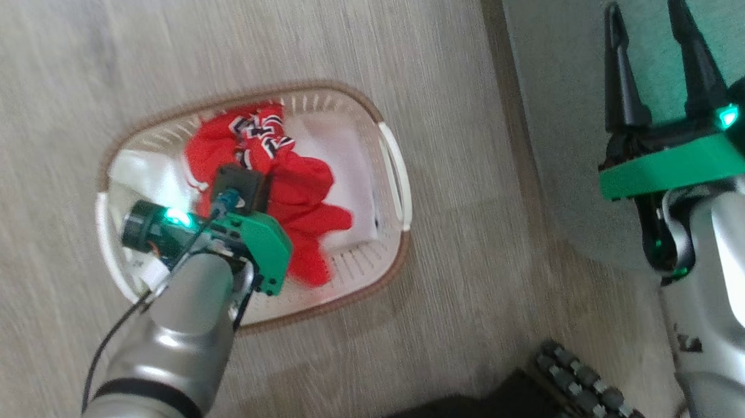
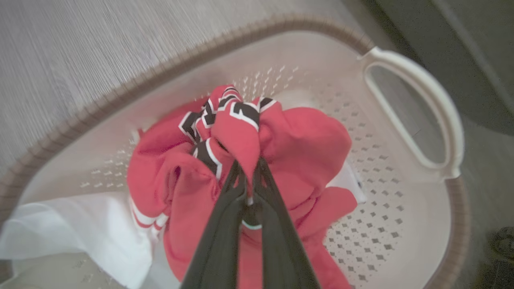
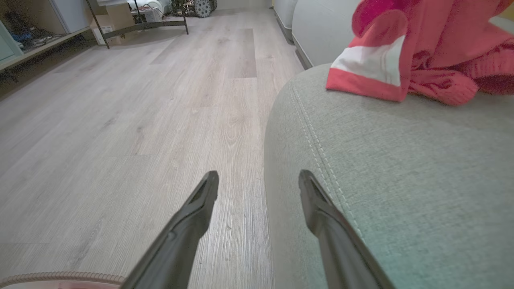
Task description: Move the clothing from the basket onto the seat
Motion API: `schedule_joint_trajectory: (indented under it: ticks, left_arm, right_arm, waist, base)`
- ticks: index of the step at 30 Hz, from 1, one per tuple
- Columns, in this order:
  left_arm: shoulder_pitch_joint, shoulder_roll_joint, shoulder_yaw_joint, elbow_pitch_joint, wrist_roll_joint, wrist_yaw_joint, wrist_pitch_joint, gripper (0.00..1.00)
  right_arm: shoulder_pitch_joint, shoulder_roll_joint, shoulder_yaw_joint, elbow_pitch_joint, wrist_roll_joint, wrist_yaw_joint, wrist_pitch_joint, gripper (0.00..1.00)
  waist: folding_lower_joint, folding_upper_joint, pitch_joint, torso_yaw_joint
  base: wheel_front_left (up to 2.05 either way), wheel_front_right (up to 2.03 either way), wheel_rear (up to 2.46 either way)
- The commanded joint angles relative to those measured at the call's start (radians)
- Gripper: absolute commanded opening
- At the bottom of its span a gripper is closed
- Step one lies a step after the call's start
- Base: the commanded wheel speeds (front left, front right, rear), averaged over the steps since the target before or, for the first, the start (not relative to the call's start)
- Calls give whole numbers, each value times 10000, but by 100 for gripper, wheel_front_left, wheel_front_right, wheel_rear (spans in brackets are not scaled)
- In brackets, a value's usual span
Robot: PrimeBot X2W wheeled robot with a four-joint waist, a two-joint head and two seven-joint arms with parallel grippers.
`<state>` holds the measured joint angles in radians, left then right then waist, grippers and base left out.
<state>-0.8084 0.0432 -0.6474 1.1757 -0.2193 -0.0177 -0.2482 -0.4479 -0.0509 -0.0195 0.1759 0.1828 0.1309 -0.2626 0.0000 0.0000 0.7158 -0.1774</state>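
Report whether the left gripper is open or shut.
Shut: the left gripper pinches a fold of the red garment, down inside the basket.

Left gripper (image 2: 249, 171) down inside basket (image 2: 401, 224). Fingers (image 2: 225, 224) pinched tight on raised fold of red clothing (image 2: 305, 140). Black-white lettering (image 2: 237, 110) bunched just above fingertips. Red heap sits mid-basket on perforated bottom. White cloth (image 2: 68, 233) against basket's wall at view's lower left, edge tucked under red fabric. White handle (image 2: 437, 116) on right wall. Brown braided rim (image 2: 168, 72) round top. Pale wood floor (image 2: 80, 44) beyond rim.
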Motion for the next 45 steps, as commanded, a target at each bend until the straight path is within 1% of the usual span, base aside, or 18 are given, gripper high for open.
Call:
schedule_joint_trajectory:
  ticks: [1, 7, 8, 9, 16, 25, 31, 38, 42, 45]
  left_arm:
    - [414, 85, 176, -497, -97, -48, -129, 0]
    - [1098, 111, 571, -1945, -531, -301, -133, 0]
    - [1167, 136, 632, -2154, -564, -324, -133, 0]
    - [1167, 136, 632, -2154, -564, -324, -133, 0]
    - [1616, 201, 917, -3549, -692, -446, -134, 0]
    - [2010, 174, 1034, -4764, -975, -558, -134, 0]
    - [1930, 151, 916, -5480, -1141, -605, 45, 0]
    - [1676, 120, 741, -6092, -1312, -575, 414, 0]
    - [1613, 109, 643, -6245, -1403, -530, 564, 0]
    - [1588, 102, 537, -6301, -1444, -518, 620, 0]
  right_arm:
    - [517, 7, 81, -113, -105, -2, 8, 100]
    - [1040, 7, -99, 602, -300, -2, 8, 100]
    - [1125, 7, -131, 711, -337, -2, 8, 100]
    - [1125, 7, -131, 711, -337, -2, 8, 100]
    - [1862, 7, -173, 1333, -472, -2, 8, 100]
    - [2788, 7, -70, 1818, -555, -2, 8, 100]
    - [2985, 7, 36, 1869, -555, -2, 8, 100]
    - [3015, 7, 433, 1924, -488, -2, 8, 100]
    - [2873, 7, 854, 1914, -330, -2, 8, 100]
    - [2706, 7, 1506, 1885, -114, -2, 8, 100]
  waist:
    - [0, 0, -1127, 346]
    - [0, 0, -2797, 718]
    - [0, 0, -3069, 779]
    - [0, 0, -3069, 779]
    - [0, 0, -4976, 1090]
    - [0, 0, -7104, 1200]
    - [0, 0, -7755, 1237]
    - [0, 0, -8107, 1314]
    - [0, 0, -8206, 1358]
    - [0, 0, -8265, 1404]
  base:
    - [0, 0, 0]
    - [0, 0, 0]
    - [0, 0, 0]
    - [0, 0, 0]
    - [0, 0, 0]
    - [0, 0, 0]
    - [0, 0, 0]
    - [0, 0, 0]
    - [0, 0, 0]
    - [0, 0, 0]
